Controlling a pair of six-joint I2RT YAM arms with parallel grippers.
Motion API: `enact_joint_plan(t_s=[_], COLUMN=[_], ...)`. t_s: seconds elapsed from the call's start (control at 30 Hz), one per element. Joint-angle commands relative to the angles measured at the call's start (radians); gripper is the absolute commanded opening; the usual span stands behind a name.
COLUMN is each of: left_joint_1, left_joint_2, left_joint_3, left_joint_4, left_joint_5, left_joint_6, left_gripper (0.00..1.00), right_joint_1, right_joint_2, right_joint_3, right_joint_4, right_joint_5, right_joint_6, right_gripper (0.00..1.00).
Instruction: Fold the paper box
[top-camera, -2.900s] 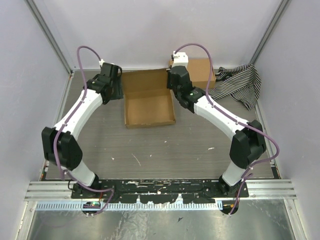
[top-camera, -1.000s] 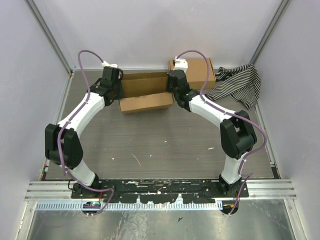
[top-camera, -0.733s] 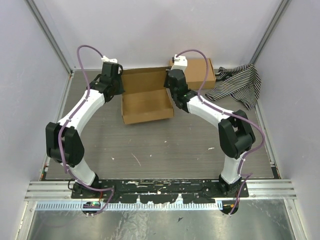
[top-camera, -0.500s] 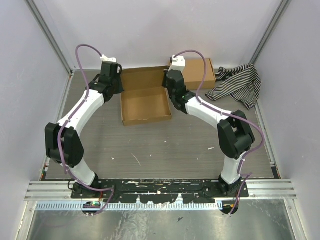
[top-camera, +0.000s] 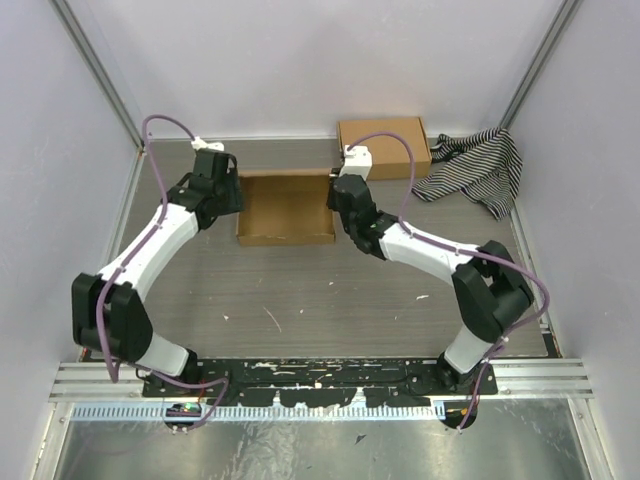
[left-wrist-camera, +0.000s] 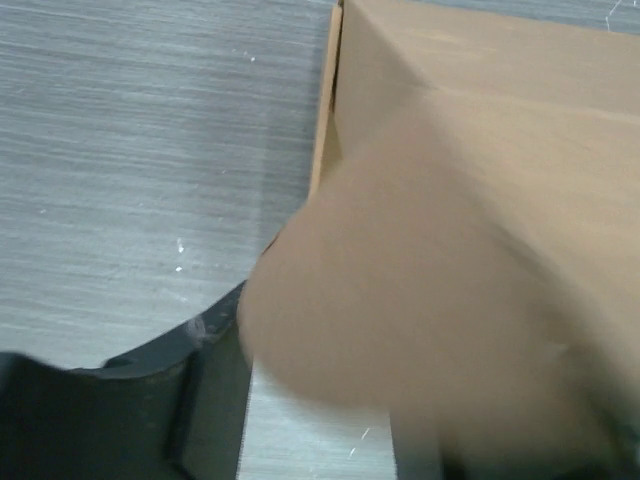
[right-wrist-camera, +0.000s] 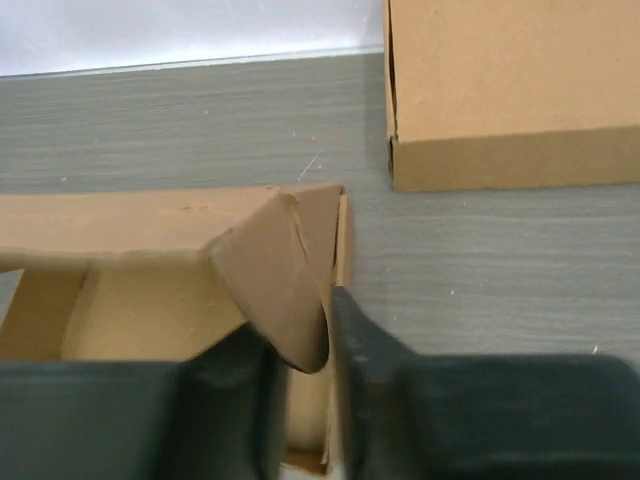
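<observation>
At the far middle of the table (top-camera: 300, 300), the paper box (top-camera: 287, 210) lies as a shallow open tray with its brown inside facing up. The left gripper (top-camera: 228, 196) is at its left end and the right gripper (top-camera: 342, 196) at its right end. From above, each wrist hides its own fingers and the box corners under them.

In the left wrist view, a blurred rounded piece of cardboard fills most of the frame. One dark finger (left-wrist-camera: 90, 420) shows at the lower left, with its tip meeting the edge of the cardboard. The other finger is all but hidden at the lower right, so the jaws stand spread wide.

In the right wrist view, a rounded flap (right-wrist-camera: 275, 275) of the box stands tilted between the two fingers (right-wrist-camera: 370, 380), which are a little apart. I cannot tell whether they press on it.

Far right of the paper box is a closed cardboard box (top-camera: 385, 147), close to it and cut off in the right wrist view. A striped cloth (top-camera: 480, 170) lies bunched in the far right corner.
</observation>
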Motion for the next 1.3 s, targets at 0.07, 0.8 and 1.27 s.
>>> enact_joint_plan(t_s=[0.07,0.8,1.27], left_joint_1=[0.000,0.036,0.081], left_joint_2=[-0.196,-0.045,0.276], left_joint_3=[-0.059,0.110,0.122], left_joint_4=[-0.149,-0.234,-0.147], left_joint_5=[-0.025,0.152,0.282], left_joint_6=[-0.050,-0.041,-0.062], left_gripper=[0.63,0.78,0.73], right_joint_1=[0.020,-0.233,-0.229], right_joint_2=[-0.190,-0.018,0.362], right_joint_3=[-0.027,0.387,0.526], right_joint_4=[-0.194,-0.796,-0.834], right_joint_5=[0.016,-0.604,-0.748], right_joint_6=[0.057,0.156,0.155], right_gripper=[0.53,0.82,0.68])
